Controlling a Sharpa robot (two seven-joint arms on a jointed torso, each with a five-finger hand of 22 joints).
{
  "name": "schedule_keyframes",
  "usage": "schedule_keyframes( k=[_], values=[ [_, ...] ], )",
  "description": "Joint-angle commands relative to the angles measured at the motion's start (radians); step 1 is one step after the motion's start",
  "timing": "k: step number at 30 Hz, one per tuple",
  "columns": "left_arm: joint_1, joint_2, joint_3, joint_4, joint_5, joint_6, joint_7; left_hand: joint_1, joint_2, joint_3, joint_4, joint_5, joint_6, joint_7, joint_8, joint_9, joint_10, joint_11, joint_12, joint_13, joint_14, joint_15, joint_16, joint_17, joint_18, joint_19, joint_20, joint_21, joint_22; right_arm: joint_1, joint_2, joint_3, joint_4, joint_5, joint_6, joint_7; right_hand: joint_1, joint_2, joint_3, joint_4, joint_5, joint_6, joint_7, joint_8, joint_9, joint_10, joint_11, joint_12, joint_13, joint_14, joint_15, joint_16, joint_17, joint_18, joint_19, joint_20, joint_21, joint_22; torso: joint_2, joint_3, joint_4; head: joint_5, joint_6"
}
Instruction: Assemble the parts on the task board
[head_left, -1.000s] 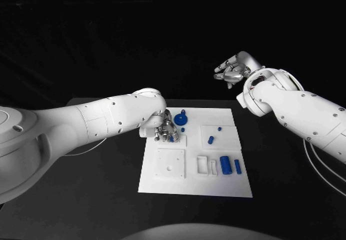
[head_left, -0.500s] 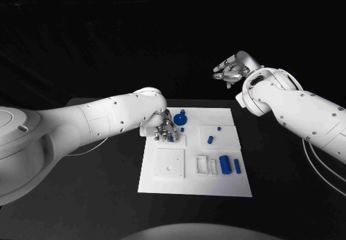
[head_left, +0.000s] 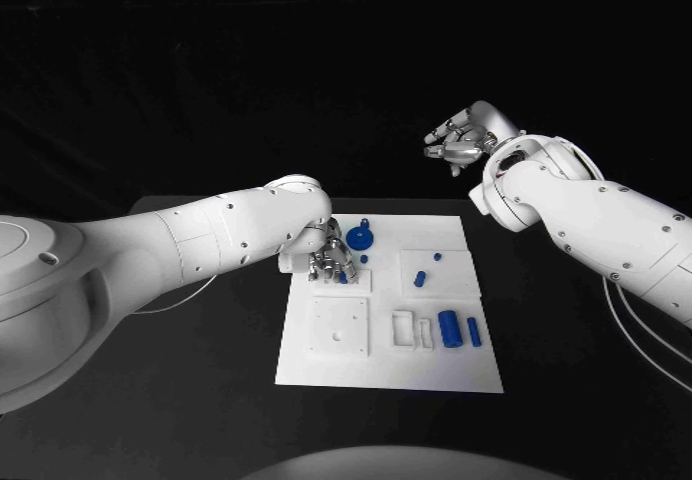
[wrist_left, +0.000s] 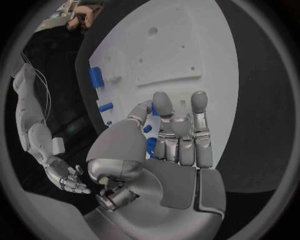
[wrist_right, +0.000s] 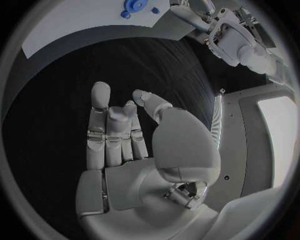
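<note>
The white task board (head_left: 389, 365) lies in the middle of the black table. On it are a round blue part (head_left: 361, 238), small blue pegs (head_left: 421, 278) and two blue cylinders (head_left: 451, 329). My left hand (head_left: 329, 262) hovers low over the board's far left corner, beside the round part, fingers bent, with a small blue piece between thumb and forefinger. In the left wrist view the left hand (wrist_left: 172, 150) half hides a blue piece (wrist_left: 150, 145). My right hand (head_left: 462, 138) is raised beyond the table's far edge and holds nothing (wrist_right: 119, 145).
A square raised plate (head_left: 342, 325) and small white sockets (head_left: 414, 330) stand on the board's near half. Black table (head_left: 202, 330) surrounds the board on every side. The left forearm (head_left: 202, 235) spans the table's left part.
The right hand has stayed still in the air. The left hand stays over the same corner of the board.
</note>
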Motion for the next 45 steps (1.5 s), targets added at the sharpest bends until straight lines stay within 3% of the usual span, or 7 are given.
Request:
schedule_keyframes(
  k=[1, 15, 26, 30, 34, 36, 45],
  values=[
    [-0.023, 0.003, -0.011, 0.0, -0.009, -0.004, -0.006, -0.002, -0.015, 0.006, 0.001, -0.059, 0.043, -0.047, 0.004, 0.001, 0.035, -0.003, 0.007, -0.002, -0.007, -0.002, 0.001, -0.002, 0.004, 0.003, 0.005, -0.006, 0.016, -0.001, 0.0, 0.0, 0.004, -0.011, 0.011, 0.004, -0.005, 0.001, 0.001, -0.002, 0.002, -0.004, 0.002, -0.001, -0.001, -0.006, 0.001, 0.001, -0.001, -0.008, 0.002, -0.003, -0.001, 0.006, 0.033, 0.001, -0.004, 0.001, 0.0, -0.0003, 0.0009, -0.001, 0.0],
    [-0.025, -0.002, -0.011, -0.001, -0.023, -0.006, -0.007, 0.051, -0.044, -0.069, 0.101, -0.149, 0.053, -0.052, 0.011, 0.009, 0.036, -0.005, 0.014, -0.009, -0.004, -0.003, 0.004, -0.001, 0.002, 0.013, 0.005, -0.021, 0.018, -0.005, -0.004, 0.0, 0.009, -0.011, 0.013, 0.003, -0.006, 0.001, 0.0, -0.002, 0.003, -0.004, 0.002, -0.001, -0.001, -0.005, 0.001, 0.001, -0.001, -0.007, 0.002, -0.003, -0.001, 0.006, 0.033, 0.001, -0.005, 0.002, 0.0, 0.0002, -0.0002, -0.001, -0.001],
    [-0.025, -0.022, -0.011, 0.019, -0.033, -0.028, -0.007, 0.056, -0.06, -0.139, 0.167, -0.273, 0.064, -0.054, 0.016, 0.016, 0.037, -0.005, 0.018, -0.014, -0.002, -0.003, 0.004, -0.003, 0.002, 0.016, 0.006, -0.024, 0.018, -0.008, -0.008, 0.0, 0.01, -0.011, 0.011, 0.003, -0.007, 0.001, -0.001, 0.0, 0.004, -0.004, 0.001, -0.001, -0.001, -0.006, 0.001, 0.001, -0.002, -0.007, 0.002, -0.004, -0.002, 0.006, 0.033, 0.001, -0.006, 0.003, 0.0, 0.0006, 0.0006, -0.003, 0.002],
    [-0.024, -0.032, -0.01, 0.03, -0.043, -0.033, -0.007, 0.023, -0.103, -0.149, 0.217, -0.451, 0.075, -0.051, 0.024, 0.022, 0.037, -0.003, 0.021, -0.014, 0.0, -0.002, 0.006, -0.001, 0.003, 0.017, 0.007, -0.025, 0.018, -0.01, -0.009, 0.0, 0.008, -0.011, 0.011, 0.003, -0.007, 0.0, -0.002, -0.001, 0.005, -0.005, 0.001, -0.001, -0.001, -0.005, 0.001, 0.001, -0.002, -0.007, 0.002, -0.004, -0.002, 0.006, 0.033, 0.001, -0.006, 0.003, -0.001, 0.0003, 0.0006, -0.003, 0.002],
    [-0.024, -0.04, -0.009, 0.04, -0.047, -0.032, -0.008, 0.024, -0.167, -0.086, 0.3, -0.517, 0.079, -0.05, 0.025, 0.026, 0.037, -0.002, 0.024, -0.018, 0.0, -0.001, 0.005, -0.001, 0.005, 0.018, 0.009, -0.026, 0.018, -0.012, -0.009, 0.0, 0.007, -0.011, 0.011, 0.003, -0.007, 0.0, -0.002, -0.001, 0.005, -0.005, 0.001, -0.001, -0.001, -0.005, 0.001, 0.001, -0.002, -0.007, 0.002, -0.004, -0.002, 0.006, 0.033, 0.001, -0.006, 0.003, -0.001, 0.0002, 0.0007, -0.002, 0.001],
    [-0.023, -0.044, -0.009, 0.044, -0.048, -0.03, -0.008, 0.032, -0.197, -0.071, 0.346, -0.528, 0.082, -0.049, 0.024, 0.027, 0.037, -0.002, 0.024, -0.019, 0.0, -0.001, 0.006, -0.001, 0.005, 0.018, 0.009, -0.026, 0.019, -0.012, -0.01, 0.0, 0.007, -0.011, 0.011, 0.003, -0.008, -0.001, -0.004, 0.0, 0.006, -0.006, 0.002, -0.001, -0.002, -0.005, 0.001, 0.001, -0.002, -0.007, 0.002, -0.004, -0.002, 0.006, 0.034, 0.001, -0.006, 0.003, -0.001, -0.0002, 0.0002, 0.001, 0.0],
    [-0.021, -0.055, -0.005, 0.053, -0.049, -0.034, -0.009, 0.048, -0.24, -0.079, 0.427, -0.534, 0.087, -0.05, 0.017, 0.028, 0.038, -0.003, 0.021, -0.024, -0.004, -0.003, 0.002, -0.003, 0.001, 0.016, 0.005, -0.027, 0.018, -0.014, -0.011, 0.0, 0.006, -0.011, 0.01, 0.003, -0.007, -0.001, -0.015, 0.001, 0.01, -0.006, 0.001, -0.001, -0.001, -0.006, 0.001, 0.0, -0.003, -0.007, 0.002, -0.005, -0.002, 0.006, 0.034, 0.001, -0.008, 0.003, 0.0, -0.0017, 0.0011, 0.0, 0.004]
  ],
)
